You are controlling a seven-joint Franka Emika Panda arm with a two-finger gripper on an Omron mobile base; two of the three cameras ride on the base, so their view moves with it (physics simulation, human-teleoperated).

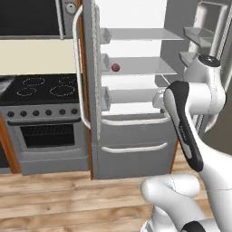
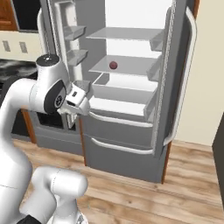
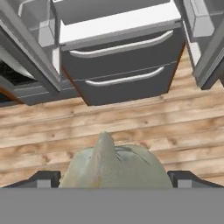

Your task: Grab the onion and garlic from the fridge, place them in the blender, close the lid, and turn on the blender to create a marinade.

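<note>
End effector [image 3: 113,181] is clamping the garlic [image 3: 114,168] at frame bottom for blending; the onion [image 1: 115,67] is waiting on the fridge [image 1: 131,136] shelf.

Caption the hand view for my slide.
End effector holding the garlic above the wood floor, facing the open fridge's lower drawers.

you get flat, even rendered light in all three views, with no clear source. the fridge [image 1: 136,90] interior reads brightest, its back wall nearly blown out white in both base views. shadows are faint: soft grey under the shelves and a darker band below the drawers in the hand view. the wooden floor [image 3: 131,122] shows no glare. everything looks soft and low in resolution, edges slightly jagged. the pale bulb [image 3: 114,168] close to the hand camera looks blurry.
</note>
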